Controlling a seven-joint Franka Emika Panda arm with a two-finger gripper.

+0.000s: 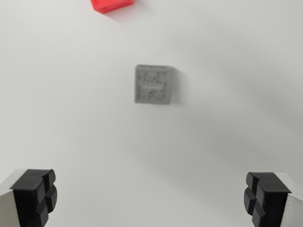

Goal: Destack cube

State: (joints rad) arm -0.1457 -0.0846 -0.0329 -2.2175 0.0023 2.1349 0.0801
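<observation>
My gripper [151,201] hangs wide apart, holding nothing; the grey cube [153,90] lies on the white table [71,123], centred ahead of my 2 fingers; the red cube [112,4] sits well apart at the top edge; blur could spoil my alignment, nudging grey aside.

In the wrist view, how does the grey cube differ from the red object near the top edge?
The grey cube is dull grey; the red object is bright red. The grey cube is fully in view near the middle of the picture, while the red object is cut off by the top edge, so its full shape cannot be told. The grey cube's top face has a relief pattern; the red object looks plain. Both rest apart on the white table.
</observation>
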